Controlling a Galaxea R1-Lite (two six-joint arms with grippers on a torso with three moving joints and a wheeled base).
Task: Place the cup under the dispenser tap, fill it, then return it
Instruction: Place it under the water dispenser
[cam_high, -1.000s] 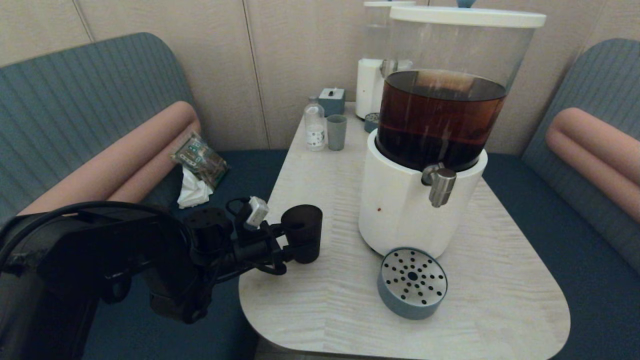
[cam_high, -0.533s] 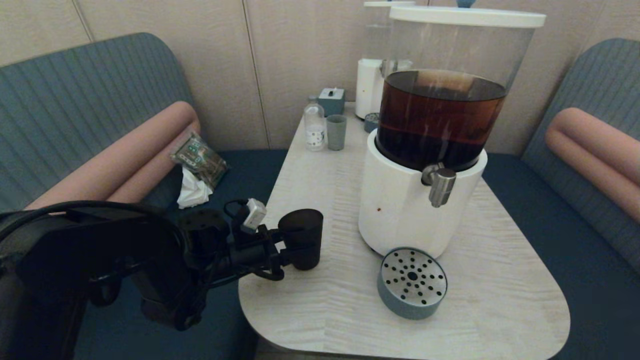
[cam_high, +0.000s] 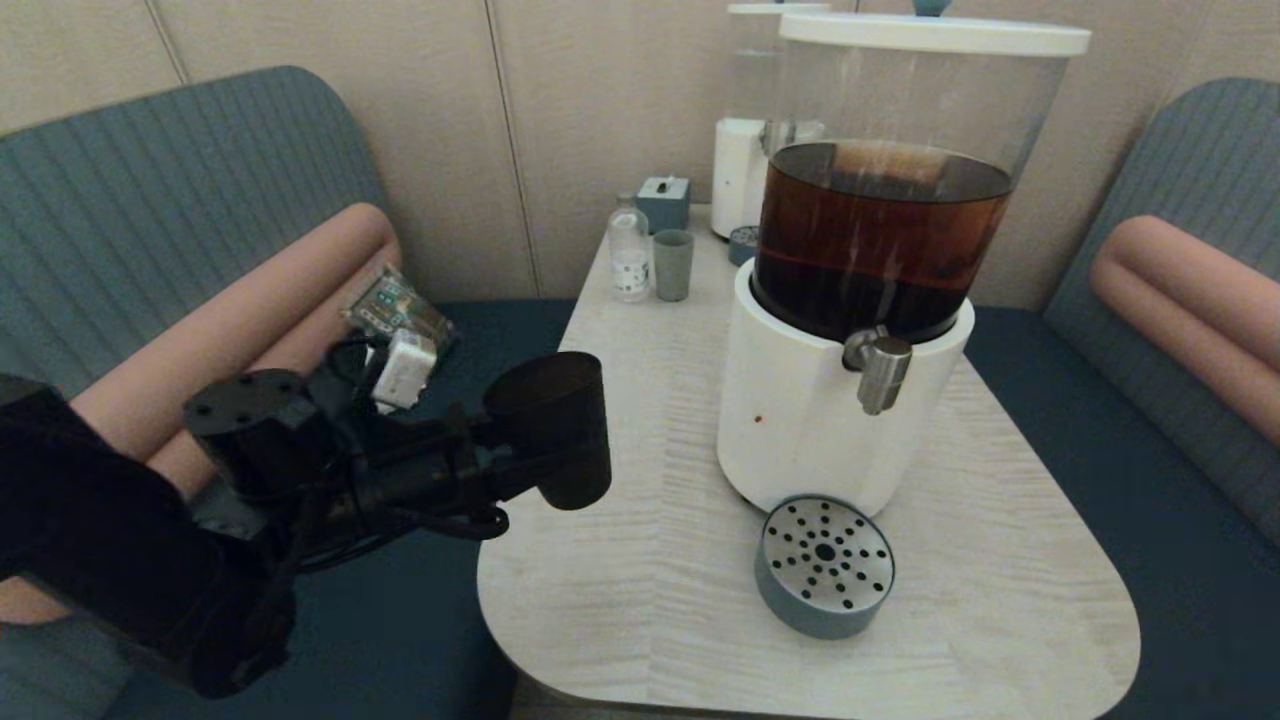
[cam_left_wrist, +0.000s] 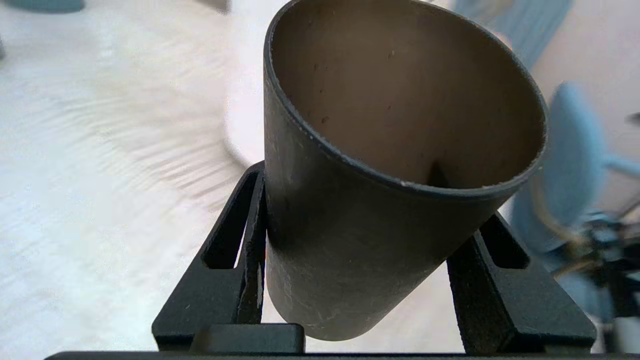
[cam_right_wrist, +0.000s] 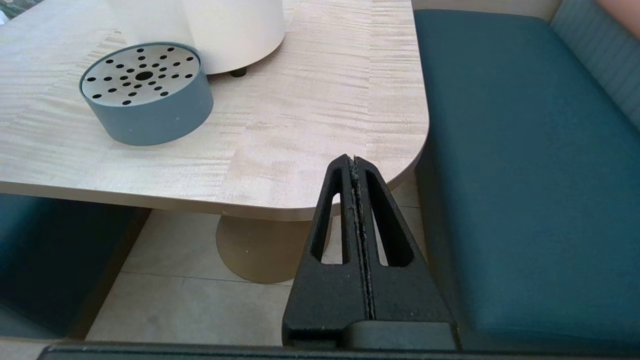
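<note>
The dark smoky cup (cam_high: 552, 428) hangs in the air above the table's left edge, held by my left gripper (cam_high: 520, 455), which is shut on its lower half. In the left wrist view the cup (cam_left_wrist: 370, 190) fills the frame between the two black fingers (cam_left_wrist: 250, 250), and its inside looks empty. The brushed-steel dispenser tap (cam_high: 880, 368) juts from the white base of the big tank of brown liquid (cam_high: 880, 240), well to the right of the cup. My right gripper (cam_right_wrist: 355, 165) is shut with nothing in it, parked below the table's near right corner.
A grey round drip tray (cam_high: 824, 563) with a perforated steel top sits on the table (cam_high: 650, 600) below the tap; it also shows as drip tray (cam_right_wrist: 145, 97). At the back stand a small bottle (cam_high: 630, 250), a grey-green cup (cam_high: 672, 264), a small box (cam_high: 664, 200) and a second dispenser (cam_high: 742, 150).
My left gripper has lifted the cup off the table, upward and slightly left toward me. The right arm has not moved.
</note>
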